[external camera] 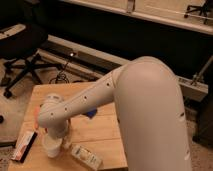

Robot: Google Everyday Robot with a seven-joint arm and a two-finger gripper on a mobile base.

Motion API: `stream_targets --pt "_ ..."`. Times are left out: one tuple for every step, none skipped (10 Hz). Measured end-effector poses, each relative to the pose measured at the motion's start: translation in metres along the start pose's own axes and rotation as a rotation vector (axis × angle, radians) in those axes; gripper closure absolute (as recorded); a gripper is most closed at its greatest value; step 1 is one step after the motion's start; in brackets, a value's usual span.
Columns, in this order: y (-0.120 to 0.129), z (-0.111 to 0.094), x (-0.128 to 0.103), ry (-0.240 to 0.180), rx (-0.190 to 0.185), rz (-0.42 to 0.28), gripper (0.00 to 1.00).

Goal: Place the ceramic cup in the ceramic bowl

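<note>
The white ceramic cup (51, 148) stands upright near the front left of the wooden table (100, 131). My gripper (54, 136) hangs from the arm's wrist straight above the cup and reaches down to its mouth; the wrist hides it. An orange-red sliver (36, 116) shows at the wrist's left edge. I cannot tell whether it is the ceramic bowl, which is otherwise hidden behind the arm.
A long white labelled bottle (86, 156) lies just right of the cup. A flat red-and-white package (24, 145) lies at the table's left edge. A blue object (90, 114) peeks out under the arm. An office chair (20, 55) stands to the far left.
</note>
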Motion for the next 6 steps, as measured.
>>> stream_targets --pt "-0.004 0.0 0.005 0.007 -0.002 -0.01 0.77" --pt "-0.01 0.001 0.01 0.016 0.0 -0.02 0.88" --pt "-0.017 -0.001 0.016 0.026 0.005 -0.028 0.96" --pt "-0.025 -0.005 0.023 0.041 0.02 -0.037 1.0" --pt "-0.033 -0.01 0.028 0.053 0.034 -0.051 1.0" --pt "-0.045 -0.021 0.035 0.076 0.055 -0.076 1.0"
